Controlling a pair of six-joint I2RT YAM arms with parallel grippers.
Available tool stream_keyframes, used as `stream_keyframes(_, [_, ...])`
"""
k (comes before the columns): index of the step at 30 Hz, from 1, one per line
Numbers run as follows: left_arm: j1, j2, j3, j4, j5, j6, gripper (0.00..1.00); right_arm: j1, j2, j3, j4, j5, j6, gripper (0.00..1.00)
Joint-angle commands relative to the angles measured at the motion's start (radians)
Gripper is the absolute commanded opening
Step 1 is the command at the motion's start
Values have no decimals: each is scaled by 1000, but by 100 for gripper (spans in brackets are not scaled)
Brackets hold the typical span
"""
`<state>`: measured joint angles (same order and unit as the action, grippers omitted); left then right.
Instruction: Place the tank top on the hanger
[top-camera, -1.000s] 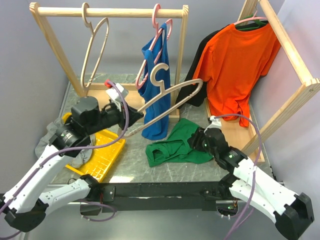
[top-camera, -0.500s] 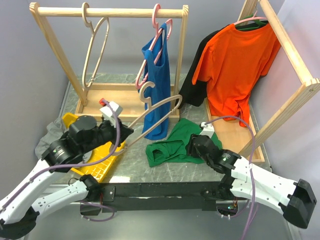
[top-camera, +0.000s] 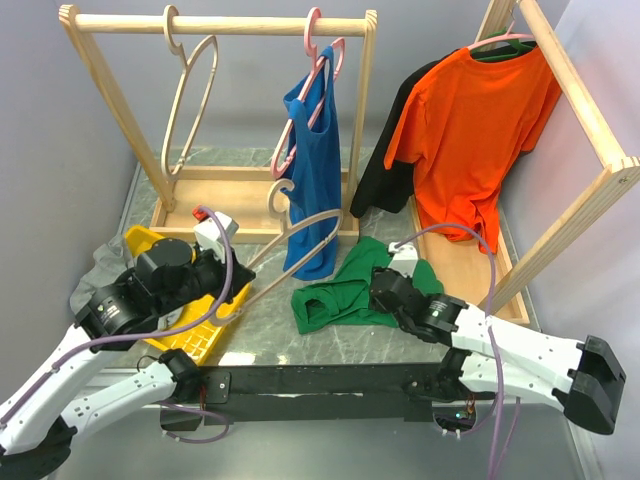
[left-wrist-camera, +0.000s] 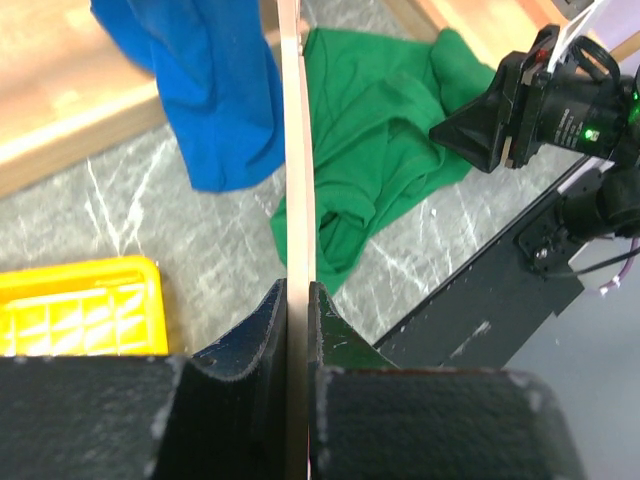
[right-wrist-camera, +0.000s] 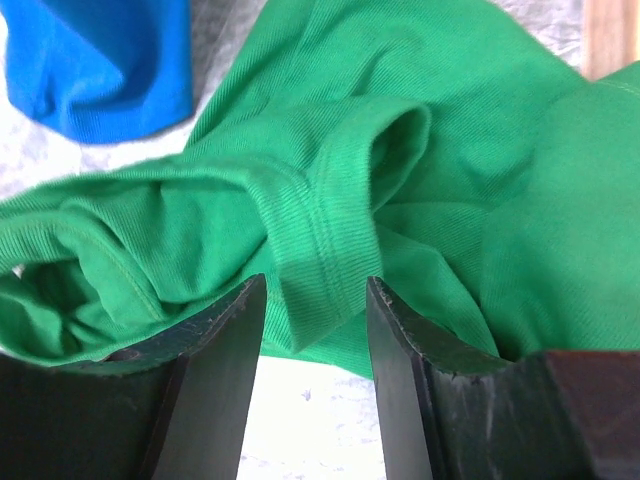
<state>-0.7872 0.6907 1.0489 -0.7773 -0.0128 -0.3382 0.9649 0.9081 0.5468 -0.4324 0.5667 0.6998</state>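
Left gripper (left-wrist-camera: 298, 300): one, jaws clamped flat on one end of the hanger (top-camera: 305, 232). The hanger is held tilted above the table (top-camera: 262, 330), with its hook uppermost, in front of the blue tank top (top-camera: 312, 165).

Right gripper (right-wrist-camera: 315, 300): one, low over the tank top (top-camera: 345, 295). Its fingers (right-wrist-camera: 215, 345) stand a narrow gap apart, and a ribbed hem fold fills the space between them. Whether the fold is pinched cannot be told.

Tank top: one, green, crumpled on the table. It lies just beside the hem of the blue tank top and near the base of the right rack (top-camera: 585, 110).

Racks: two, of pale wood. The left rack (top-camera: 215, 24) stands at the back and the right rack along the right side.

Hangers: two beige, one in the left gripper and one spare beige hanger (top-camera: 190, 90) on the left rack. One pink hanger (top-camera: 322, 50) is on the same rail and carries the blue tank top.

Other garments:
- One orange T-shirt (top-camera: 470, 130) hangs on the right rack.
- One black garment (top-camera: 385, 170) hangs behind the orange T-shirt.
- One grey garment (top-camera: 98, 275) lies at the left edge of the table.

Basket: one yellow basket (top-camera: 205, 312), under the left arm and touching the grey garment.
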Motion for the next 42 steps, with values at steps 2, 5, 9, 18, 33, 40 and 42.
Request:
stream_keyframes(2, [-4,-19,57,-33,20,-27,1,29,60,77,-12,70,-37,52])
stream_keyframes(5, [-4,-23,71,-56,34,-31,1,32,92,90,-23,84,-43,53])
stream_keyframes(9, [-4,-31,86,-86,46,-38,1,34,146,99,-11,78,-57,53])
stream_keyframes(18, [-4,-42,89,-137,140,-33,1,29,281,176,-31,90,-59,34])
stream_keyframes(33, [-4,-48,91,-188,240,5,1,-103,236,197,11,-34,-95,0])
stream_keyframes(40, [-6,-14,56,-168,283,19,1,-117,219,215,17,-45,-115,0])
stream_keyframes(42, [-4,-3,51,-159,266,19,1,-117,216,217,18,-50,-123,0])
